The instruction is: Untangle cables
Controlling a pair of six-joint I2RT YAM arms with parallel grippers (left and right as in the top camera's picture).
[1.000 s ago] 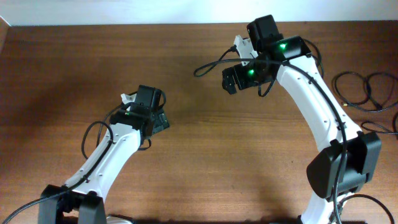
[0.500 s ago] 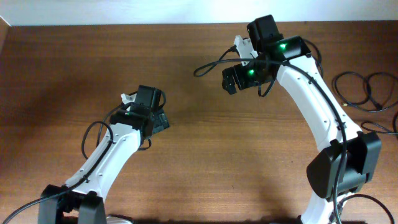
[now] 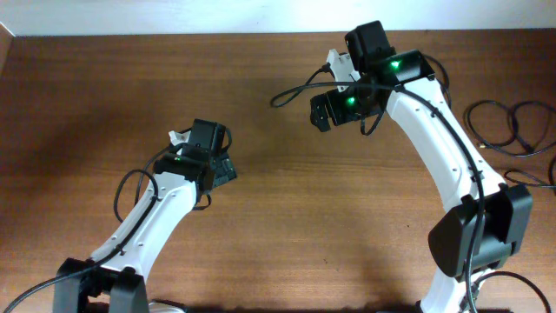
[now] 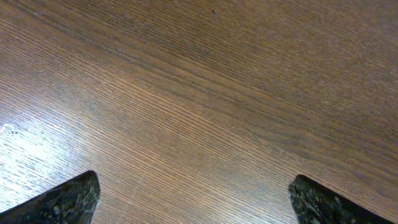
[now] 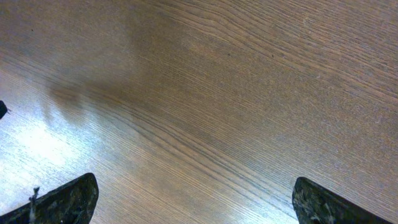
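Note:
The cables (image 3: pixel 511 129) are thin black cords lying in loose loops at the table's far right edge, with another stretch (image 3: pixel 540 178) just below them. My right gripper (image 3: pixel 320 111) hovers over bare wood at the upper middle, well left of the cables; its wrist view shows the gripper (image 5: pixel 196 202) open and empty, fingertips (image 5: pixel 62 202) far apart. My left gripper (image 3: pixel 228 168) is over bare wood left of centre; its wrist view shows the gripper (image 4: pixel 196 202) open and empty, fingertips (image 4: pixel 68 199) wide apart. No cable shows in either wrist view.
The wooden table (image 3: pixel 104 104) meets a white wall along its back edge. A thicker black wire (image 3: pixel 291 91) loops off the right arm near its wrist. The right arm's forearm reaches between the cables and the table's middle.

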